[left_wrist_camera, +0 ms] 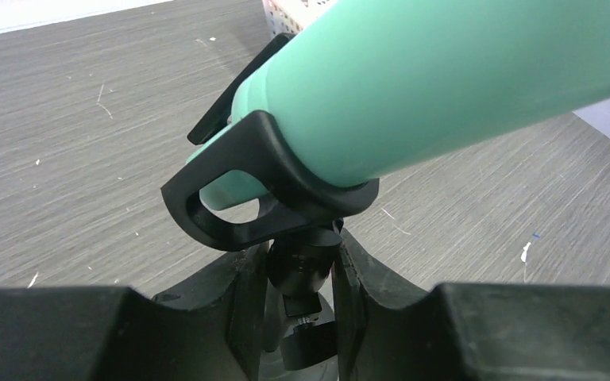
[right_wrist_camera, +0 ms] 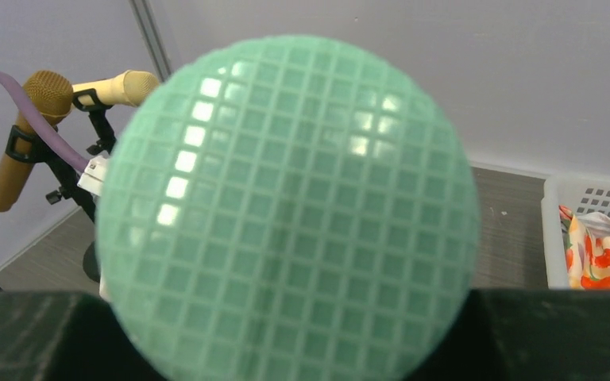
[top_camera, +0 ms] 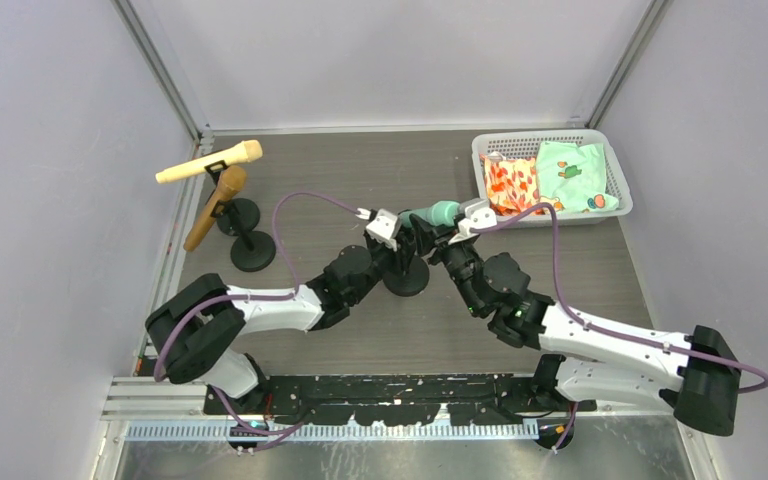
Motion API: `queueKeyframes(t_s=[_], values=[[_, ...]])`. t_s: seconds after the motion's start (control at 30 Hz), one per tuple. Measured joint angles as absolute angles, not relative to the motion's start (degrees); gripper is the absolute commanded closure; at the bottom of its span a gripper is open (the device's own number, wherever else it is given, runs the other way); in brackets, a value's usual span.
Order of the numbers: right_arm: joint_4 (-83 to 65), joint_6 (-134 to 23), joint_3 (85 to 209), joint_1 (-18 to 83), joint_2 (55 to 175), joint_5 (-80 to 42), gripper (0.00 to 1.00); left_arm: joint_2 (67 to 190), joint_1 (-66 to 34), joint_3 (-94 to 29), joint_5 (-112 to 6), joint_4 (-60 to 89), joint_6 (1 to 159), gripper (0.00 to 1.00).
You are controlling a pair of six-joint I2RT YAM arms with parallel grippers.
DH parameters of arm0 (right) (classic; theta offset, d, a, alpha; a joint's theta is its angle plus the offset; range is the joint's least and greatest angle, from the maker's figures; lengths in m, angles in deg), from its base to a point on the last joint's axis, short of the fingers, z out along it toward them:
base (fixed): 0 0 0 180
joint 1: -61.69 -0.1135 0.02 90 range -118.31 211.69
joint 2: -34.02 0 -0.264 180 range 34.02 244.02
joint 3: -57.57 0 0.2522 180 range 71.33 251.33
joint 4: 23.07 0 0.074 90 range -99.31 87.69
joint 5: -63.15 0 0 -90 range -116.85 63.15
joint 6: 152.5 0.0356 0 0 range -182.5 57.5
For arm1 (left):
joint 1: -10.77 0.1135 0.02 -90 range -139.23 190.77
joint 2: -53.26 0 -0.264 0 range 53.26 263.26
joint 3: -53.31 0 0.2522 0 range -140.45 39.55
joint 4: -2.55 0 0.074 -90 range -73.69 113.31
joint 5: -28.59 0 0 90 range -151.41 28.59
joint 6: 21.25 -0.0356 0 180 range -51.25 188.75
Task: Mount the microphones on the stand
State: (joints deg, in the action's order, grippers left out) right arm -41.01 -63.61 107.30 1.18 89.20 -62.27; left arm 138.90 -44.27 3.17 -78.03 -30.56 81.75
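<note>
At the middle of the bench (top_camera: 340, 170), the mint-green microphone (top_camera: 442, 213) lies nearly level between the two arms, seated on the middle stand (top_camera: 405, 277), whose round black base sits below the wrists. Its body is a smooth, matte mint tube. The left wrist view shows that tube (left_wrist_camera: 445, 87) cradled in a black clip (left_wrist_camera: 270, 175) shaped like an open loop at the stand's top. Its head is a rounded dome of fine square mesh in the same green, and it fills most of the right wrist view (right_wrist_camera: 286, 214).

The left claw (left_wrist_camera: 302, 274) is pressed together on the middle stand's small ball joint just beneath the clip, one dark finger on each side. The right claw (top_camera: 465, 218) sits at the head end of the microphone, with its fingers flanking the mesh dome. Whether they press on it I cannot tell, since the dome hides the contact.

Well apart at the far left, the cream-yellow microphone (top_camera: 210, 163) and the golden-brown microphone (top_camera: 215, 207) are each clipped to their own black stands. The cream one is close to level and the brown one slopes steeply down to the left.

At the far right stands a white slotted basket (top_camera: 615, 165). It holds an orange-patterned cloth (top_camera: 512, 183) on its left side and a pale green cloth (top_camera: 572, 175) with small coloured motifs on its right, the two touching.
</note>
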Motion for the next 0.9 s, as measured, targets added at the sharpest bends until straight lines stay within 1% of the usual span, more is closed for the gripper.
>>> queueKeyframes(t_s=[0.13, 0.2, 0.3, 0.37, 0.57, 0.63, 0.67, 0.8, 0.9], values=[[-45.7, -64.9, 107.5, 1.2, 93.5, -63.7, 0.99, 139.3, -43.1, 3.2, -77.3, -31.4, 81.8, 0.84], [-47.5, -65.0, 107.5, 1.2, 94.6, -64.1, 0.99, 139.4, -42.8, 3.2, -76.9, -31.5, 82.0, 0.75], [-48.5, -65.0, 107.5, 1.2, 95.2, -64.5, 0.99, 139.5, -42.6, 3.3, -76.7, -31.9, 82.6, 0.69], [-48.5, -64.9, 107.5, 1.2, 95.2, -64.8, 0.99, 139.6, -42.5, 3.4, -76.4, -32.3, 83.1, 0.63], [-48.0, -64.6, 107.5, 1.2, 94.9, -65.5, 0.99, 140.1, -42.4, 3.4, -75.8, -35.0, 84.8, 0.54], [-47.7, -64.4, 107.5, 1.2, 94.7, -65.7, 0.99, 140.4, -42.4, 3.4, -75.5, -35.7, 85.2, 0.54], [-47.6, -64.3, 107.5, 1.2, 94.7, -65.8, 0.99, 140.5, -42.4, 3.4, -75.3, -36.0, 85.3, 0.55], [-47.4, -64.2, 107.5, 1.3, 94.5, -66.1, 0.99, 140.9, -42.3, 3.4, -75.5, -36.8, 85.6, 0.68], [-47.0, -64.0, 107.5, 1.3, 94.3, -66.2, 0.99, 141.2, -42.1, 3.4, -75.5, -37.1, 85.5, 0.82]])
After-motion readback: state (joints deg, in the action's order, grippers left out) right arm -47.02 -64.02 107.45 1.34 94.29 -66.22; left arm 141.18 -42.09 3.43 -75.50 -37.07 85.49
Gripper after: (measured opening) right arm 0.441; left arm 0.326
